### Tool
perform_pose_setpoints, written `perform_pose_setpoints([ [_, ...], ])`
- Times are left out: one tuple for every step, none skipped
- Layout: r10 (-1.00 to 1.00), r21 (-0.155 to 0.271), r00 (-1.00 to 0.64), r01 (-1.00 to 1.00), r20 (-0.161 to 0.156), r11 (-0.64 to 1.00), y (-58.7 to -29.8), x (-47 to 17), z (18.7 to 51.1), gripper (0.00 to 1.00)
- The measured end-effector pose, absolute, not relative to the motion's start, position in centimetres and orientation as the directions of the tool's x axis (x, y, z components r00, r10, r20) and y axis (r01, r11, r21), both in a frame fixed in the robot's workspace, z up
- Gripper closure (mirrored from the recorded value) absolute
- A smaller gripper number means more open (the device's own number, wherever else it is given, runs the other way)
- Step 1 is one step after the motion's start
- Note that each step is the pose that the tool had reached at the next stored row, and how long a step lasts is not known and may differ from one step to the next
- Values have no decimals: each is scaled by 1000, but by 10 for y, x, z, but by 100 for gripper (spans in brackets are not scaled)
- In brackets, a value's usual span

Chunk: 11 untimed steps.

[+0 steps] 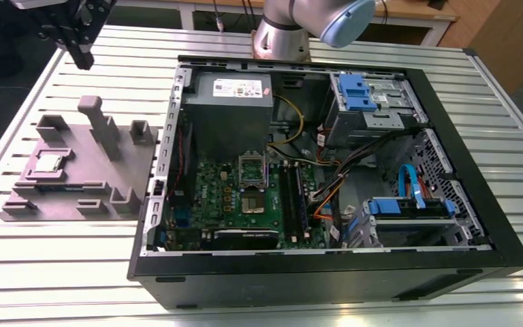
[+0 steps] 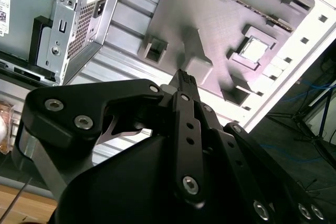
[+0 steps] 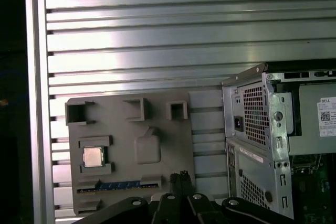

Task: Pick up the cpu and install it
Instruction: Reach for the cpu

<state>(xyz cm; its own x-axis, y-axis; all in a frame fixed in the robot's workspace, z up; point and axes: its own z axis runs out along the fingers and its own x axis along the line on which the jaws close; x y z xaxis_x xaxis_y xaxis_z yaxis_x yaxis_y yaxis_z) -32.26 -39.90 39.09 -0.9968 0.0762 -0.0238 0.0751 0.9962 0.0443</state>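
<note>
The hand point(image 1: 82, 61) hangs high over the slatted worktop point(image 1: 62, 272), its fingers drawn together with nothing between them. It is well apart from the cpu point(image 1: 51, 162). The cpu lies flat in a shallow walled recess of the grey holder point(image 1: 87, 172), which sits on the worktop at the exterior view's left of the open computer case point(image 1: 316, 272). The main risk is probably the grip. The chip is thin and smooth-topped, and the recess walls stand just beside its edges, so fingers coming down together or slightly off-centre could land on the lid or the wall and miss the sides. The tall posts point(image 1: 93, 119) near the recess could catch the hand on a slanted approach. A tilted hold could later scrape the socket point(image 1: 252, 178) inside the case.
</note>
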Motion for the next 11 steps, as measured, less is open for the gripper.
perform_pose_setpoints([
  [76,44,-997,75,-24,996,-399,-323,391,90],
  [76,44,-997,75,-24,996,-399,-324,391,90],
  [76,44,-997,75,-24,996,-399,-324,391,90],
  [76,44,-997,75,-24,996,-399,-325,391,90],
  [76,44,-997,75,-24,996,-399,-325,391,90],
  [76,44,-997,75,-24,996,-399,-325,391,90],
  [76,44,-997,75,-24,996,-399,-327,391,90],
  [76,44,-997,75,-24,996,-399,-327,391,90],
  [76,44,-997,75,-24,996,-399,-327,391,90],
  [76,44,-997,75,-24,996,-399,-328,391,90],
  [76,44,-997,75,-24,996,-399,-328,391,90],
])
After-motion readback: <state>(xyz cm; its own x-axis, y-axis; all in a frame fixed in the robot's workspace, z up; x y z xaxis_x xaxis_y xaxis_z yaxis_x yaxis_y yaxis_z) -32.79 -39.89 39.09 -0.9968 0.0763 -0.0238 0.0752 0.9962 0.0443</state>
